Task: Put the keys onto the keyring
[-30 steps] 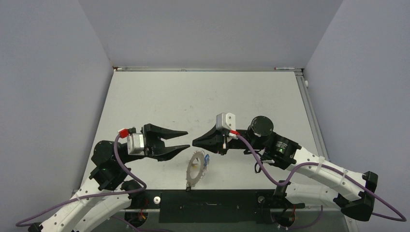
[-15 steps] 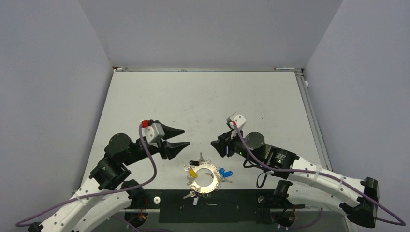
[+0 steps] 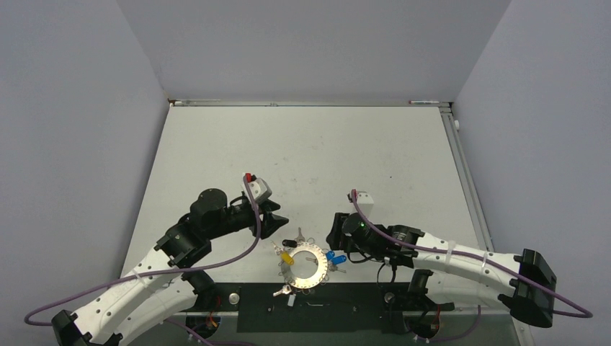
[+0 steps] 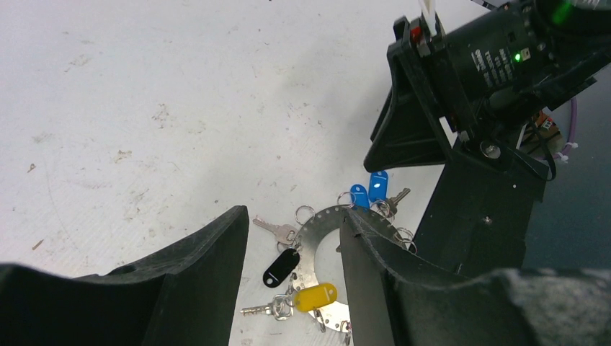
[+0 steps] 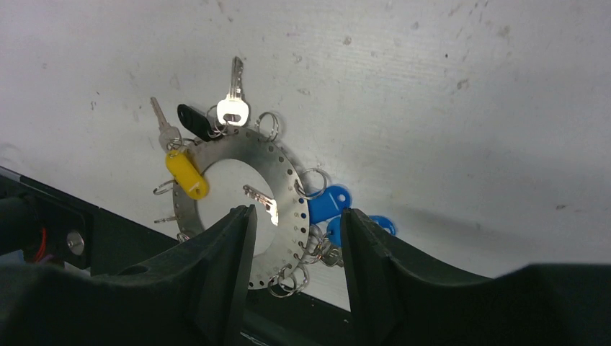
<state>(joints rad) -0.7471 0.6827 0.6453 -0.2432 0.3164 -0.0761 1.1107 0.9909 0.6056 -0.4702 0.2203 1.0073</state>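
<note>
The keyring (image 3: pixel 310 249) is a flat silvery perforated hoop lying on the white table by its near edge. The keys hang on small split rings around it: a yellow tag (image 4: pixel 315 296), a black tag (image 4: pixel 281 267), two blue tags (image 5: pixel 330 203) and a bare silver key (image 5: pixel 234 101). My left gripper (image 3: pixel 277 220) hovers just up-left of the hoop, open, with nothing between its fingers (image 4: pixel 216 259). Just to the hoop's right, my right gripper (image 3: pixel 333 232) is also open and empty. In the right wrist view the keyring (image 5: pixel 288 187) shows past the fingertips (image 5: pixel 238 238).
A black strip (image 3: pixel 346 295) runs along the table's near edge, right below the hoop. The white table (image 3: pixel 310 151) stretches away behind both arms, with grey walls around it.
The keyring, tilted on edge a second ago, now lies flat. My right gripper has gone from shut to open. It has also moved toward the near edge, close to the hoop.
</note>
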